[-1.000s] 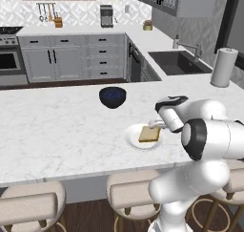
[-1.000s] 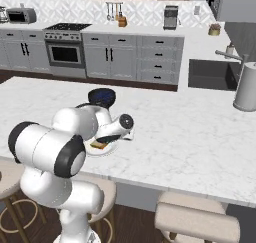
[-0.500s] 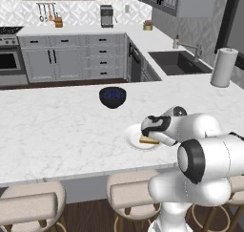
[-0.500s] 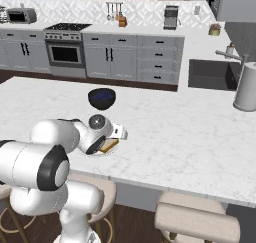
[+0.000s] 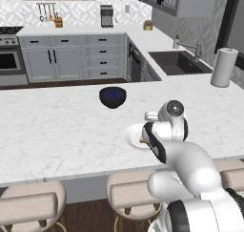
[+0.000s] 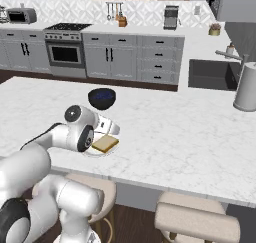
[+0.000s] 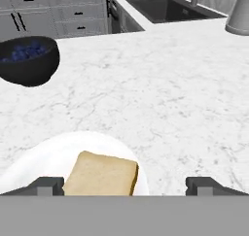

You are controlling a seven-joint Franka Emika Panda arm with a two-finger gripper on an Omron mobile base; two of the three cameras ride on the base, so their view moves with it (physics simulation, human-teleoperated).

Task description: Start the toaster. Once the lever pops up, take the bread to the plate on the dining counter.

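Lying flat on the plate [image 7: 44,157], the bread [image 7: 102,174] sits below released fingers [image 7: 48,184]; bowl [image 7: 26,60] nearby

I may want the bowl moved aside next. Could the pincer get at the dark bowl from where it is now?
Probably yes. The open pincer sits over the bread on the plate, and the dark bowl stands just beyond on the dining counter, with bare marble between them.

Glossy white rounded arm [image 5: 190,164] with dark joint bands
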